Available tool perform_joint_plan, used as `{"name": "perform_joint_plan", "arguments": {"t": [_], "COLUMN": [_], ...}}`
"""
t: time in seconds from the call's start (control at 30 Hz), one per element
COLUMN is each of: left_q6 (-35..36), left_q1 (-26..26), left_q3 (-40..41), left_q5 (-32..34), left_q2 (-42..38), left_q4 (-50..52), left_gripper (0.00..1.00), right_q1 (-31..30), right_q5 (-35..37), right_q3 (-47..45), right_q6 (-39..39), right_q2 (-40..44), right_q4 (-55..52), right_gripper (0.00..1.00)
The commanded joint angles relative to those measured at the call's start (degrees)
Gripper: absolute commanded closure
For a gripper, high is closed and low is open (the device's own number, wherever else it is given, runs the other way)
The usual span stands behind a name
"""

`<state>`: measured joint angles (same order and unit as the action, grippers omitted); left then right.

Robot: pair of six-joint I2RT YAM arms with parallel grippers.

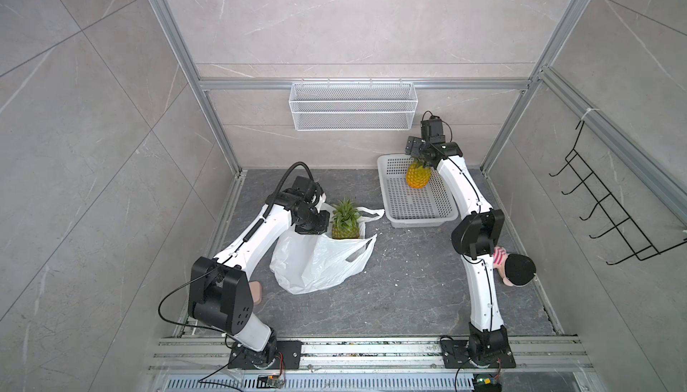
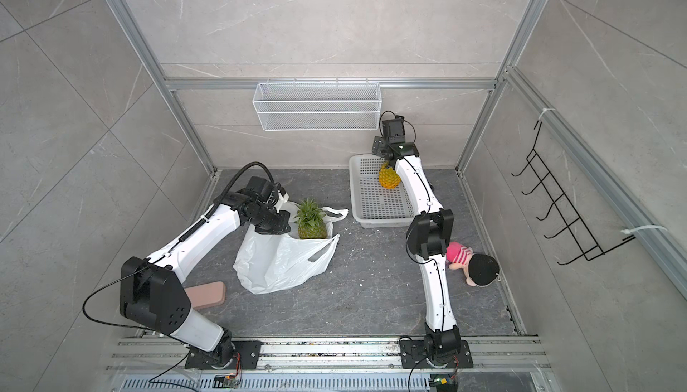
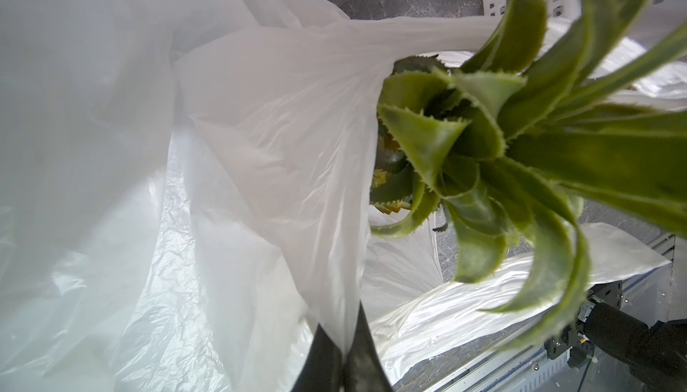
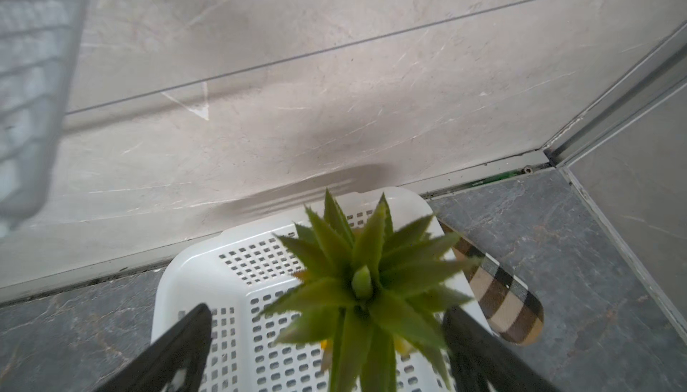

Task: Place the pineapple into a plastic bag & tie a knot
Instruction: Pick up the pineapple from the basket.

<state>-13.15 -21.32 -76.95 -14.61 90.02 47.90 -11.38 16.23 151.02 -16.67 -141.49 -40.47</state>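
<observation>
The plastic bag (image 1: pixel 316 263) lies crumpled on the desk (image 1: pixel 390 289), a green pineapple (image 1: pixel 345 222) apparently standing in its mouth. The left gripper (image 3: pixel 344 334) pinches the bag's rim. The right gripper (image 4: pixel 327 310) gapes wide around the yellow pineapple (image 1: pixel 418 178) crown in the white basket (image 1: pixel 409 215).

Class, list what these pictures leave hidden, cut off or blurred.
1. Green pineapple: lower body hidden behind the plastic bag, both top views.
2. Left gripper: fingertips hidden under its housing, both top views; fingers cut by the left wrist view's edge.
3. Yellow pineapple: body hidden under its blurred crown, right wrist view.
4. Doll: partly behind the right arm, both top views.
</observation>
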Motion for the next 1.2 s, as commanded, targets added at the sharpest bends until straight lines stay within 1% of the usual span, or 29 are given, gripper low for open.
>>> {"name": "perform_joint_plan", "arguments": {"t": [0.0, 0.1, 0.23, 0.27, 0.33, 0.47, 0.5, 0.57, 0.63, 0.7, 0.77, 0.8, 0.83, 0.87, 0.93, 1.0, 1.07, 1.17], "left_q6": [1.4, 1.4, 1.4, 1.4, 1.5, 1.4, 1.4, 1.5, 1.6, 1.8, 1.9, 1.9, 1.8, 1.6, 1.3, 1.1, 0.8, 0.6], "left_q1": [0.3, 0.2, 0.3, 0.3, 0.3, 0.3, 0.3, 0.3, 0.3, 0.3, 0.3, 0.3, 0.3, 0.2, 0.3, 0.2, 0.1, -1.1], "left_q3": [-0.3, -0.5, -0.4, -0.4, -0.3, -0.6, -0.6, -0.5, -0.3, -0.2, 0.3, 0.4, 0.4, 0.6, 0.9, 1.5, 2.3, 3.4], "left_q5": [-1.1, -1.2, -1.0, -1.0, -0.8, -0.3, -0.3, -0.1, 0.4, 1.7, 3.1, 3.6, 4.1, 4.5, 5.2, 6.8, 8.3, 9.5], "left_q2": [-2.1, -1.9, -2.0, -2.0, -2.1, -2.1, -2.2, -2.4, -2.7, -3.1, -4.0, -4.4, -5.0, -5.7, -7.0, -8.9, -11.4, -16.4], "left_q4": [-0.2, 0.0, 0.2, 0.1, 0.2, 0.3, 0.3, 0.4, 0.5, 0.9, 0.8, 0.9, 0.8, 0.7, 0.6, 0.6, 0.6, 0.1], "left_gripper": [1.00, 1.00, 1.00, 1.00, 1.00, 1.00, 1.00, 1.00, 1.00, 1.00, 0.99, 0.94, 0.87, 0.77, 0.60, 0.45, 0.35, 0.27], "right_q1": [0.5, 1.3, 2.2, 2.3, 2.3, 2.3, 2.3, 2.2, 2.2, 2.2, 2.2, 2.2, 2.3, 2.3, 2.3, 2.2, 2.3, 2.3], "right_q5": [-0.9, -0.8, -0.6, -0.6, -0.7, -2.3, -2.6, -3.1, -3.9, -5.3, -7.0, -7.8, -8.5, -8.9, -9.9, -11.6, -11.9, -11.2], "right_q3": [7.8, 11.7, 11.0, 10.6, 9.9, 9.6, 9.5, 8.8, 6.1, -0.2, -13.0, -19.0, -25.1, -29.3, -34.9, -42.1, -48.1, -53.9], "right_q6": [1.3, 0.1, -0.5, -0.3, 0.5, 2.2, 2.5, 3.0, 3.1, 3.3, 3.1, 3.1, 3.1, 2.8, 2.4, 1.8, 1.0, -0.3], "right_q2": [-5.3, -9.7, -11.4, -11.4, -11.5, -9.8, -8.9, -6.1, -1.3, 4.9, 13.9, 18.2, 22.7, 26.3, 31.8, 38.3, 44.0, 51.4], "right_q4": [-3.1, -3.1, -2.3, -2.2, -2.1, -3.2, -3.4, -4.5, -4.8, -2.9, 3.0, 6.7, 10.0, 11.1, 10.3, 11.0, 11.0, 9.3], "right_gripper": [0.05, 0.10, 0.20, 0.25, 0.40, 0.90, 0.99, 1.00, 1.00, 1.00, 1.00, 1.00, 1.00, 1.00, 1.00, 1.00, 1.00, 1.00]}}
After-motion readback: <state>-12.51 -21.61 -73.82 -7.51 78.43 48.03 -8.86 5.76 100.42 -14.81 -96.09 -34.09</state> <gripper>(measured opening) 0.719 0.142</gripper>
